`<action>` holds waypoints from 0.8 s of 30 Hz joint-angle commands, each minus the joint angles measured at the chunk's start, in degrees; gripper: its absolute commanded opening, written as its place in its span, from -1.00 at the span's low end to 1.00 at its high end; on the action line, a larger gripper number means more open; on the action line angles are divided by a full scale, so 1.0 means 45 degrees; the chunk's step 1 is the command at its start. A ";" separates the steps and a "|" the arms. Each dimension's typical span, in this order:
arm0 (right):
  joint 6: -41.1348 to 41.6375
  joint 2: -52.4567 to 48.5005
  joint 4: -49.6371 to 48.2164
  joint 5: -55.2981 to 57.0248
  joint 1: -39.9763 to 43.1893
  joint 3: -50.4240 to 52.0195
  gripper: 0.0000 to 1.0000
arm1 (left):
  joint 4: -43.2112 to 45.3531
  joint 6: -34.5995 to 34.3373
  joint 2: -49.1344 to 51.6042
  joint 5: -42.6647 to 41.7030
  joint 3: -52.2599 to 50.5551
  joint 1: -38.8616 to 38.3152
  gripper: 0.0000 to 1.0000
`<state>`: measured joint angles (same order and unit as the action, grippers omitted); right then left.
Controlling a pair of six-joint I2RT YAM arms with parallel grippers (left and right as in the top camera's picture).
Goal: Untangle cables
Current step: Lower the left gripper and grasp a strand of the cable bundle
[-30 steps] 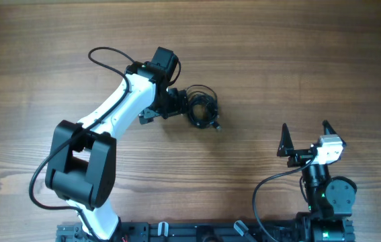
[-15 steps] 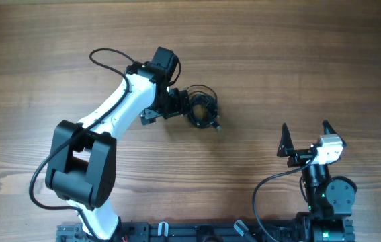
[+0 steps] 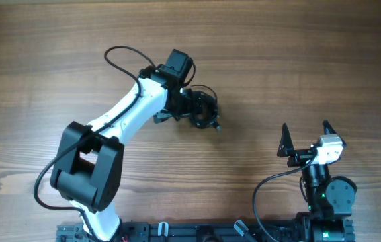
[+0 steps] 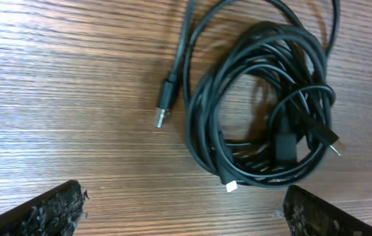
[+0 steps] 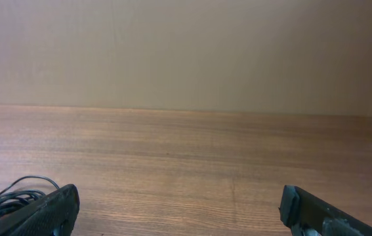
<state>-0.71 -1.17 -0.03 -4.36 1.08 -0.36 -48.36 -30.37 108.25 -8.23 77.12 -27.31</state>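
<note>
The cables (image 4: pixel 264 105) lie as one coiled black bundle on the wooden table, with a USB plug (image 4: pixel 165 108), a white-tipped plug (image 4: pixel 231 186) and a small plug (image 4: pixel 333 147) sticking out. In the overhead view the bundle (image 3: pixel 212 109) sits at the centre of the table. My left gripper (image 3: pixel 199 109) stands open right at the bundle's left side, and in its wrist view the fingertips (image 4: pixel 48 213) straddle the coil's near edge with nothing between them. My right gripper (image 3: pixel 304 138) is open and apart from the bundle, at the lower right. A bit of cable (image 5: pixel 8 193) shows in the right wrist view.
The left arm's own thick black cable (image 3: pixel 119 57) loops above its forearm. The arm bases and a black rail (image 3: pixel 197 232) line the front edge. A pale wall (image 5: pixel 186 52) rises behind the table.
My left arm has moved to the right, bringing its open gripper closer to the cable bundle. The bundle and the right arm have not moved.
</note>
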 commanded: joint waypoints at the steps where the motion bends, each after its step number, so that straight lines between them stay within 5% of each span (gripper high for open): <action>1: 0.0160 -0.0039 -0.0024 0.0219 0.0087 0.0015 0.99 | 0.0141 -0.0199 0.0272 -0.0102 0.0170 -0.0073 1.00; 9: 0.0160 -0.0039 -0.0019 0.0219 0.0087 0.0015 0.99 | 0.0923 -0.2035 0.0908 -0.0097 0.0170 -0.0432 0.96; 12: 0.0160 -0.0039 -0.0019 0.0219 0.0087 0.0015 0.99 | 0.0996 -0.2035 0.1258 -0.0107 0.0170 -0.0733 0.15; 14: 0.0160 -0.0039 -0.0019 0.0219 0.0087 0.0015 1.00 | 0.1005 -0.2030 0.1384 -0.0097 0.0170 -0.0894 -0.22; 20: 0.0165 -0.0039 -0.0019 0.0219 0.0087 0.0015 0.99 | 0.1209 -0.2025 0.1399 -0.0049 0.0170 -0.1039 -0.53; 23: 0.0165 -0.0039 -0.0019 0.0219 0.0087 0.0015 0.99 | 0.1185 -0.2025 0.1399 -0.0058 0.0170 -0.1039 -0.92; 24: 0.0165 -0.0039 -0.0019 0.0219 0.0087 0.0015 0.99 | 0.1180 -0.2025 0.1399 -0.0058 0.0175 -0.1039 -0.92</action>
<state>-0.71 -1.17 -0.03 -4.36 1.08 -0.36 -43.11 -39.59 113.89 -8.40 77.12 -31.92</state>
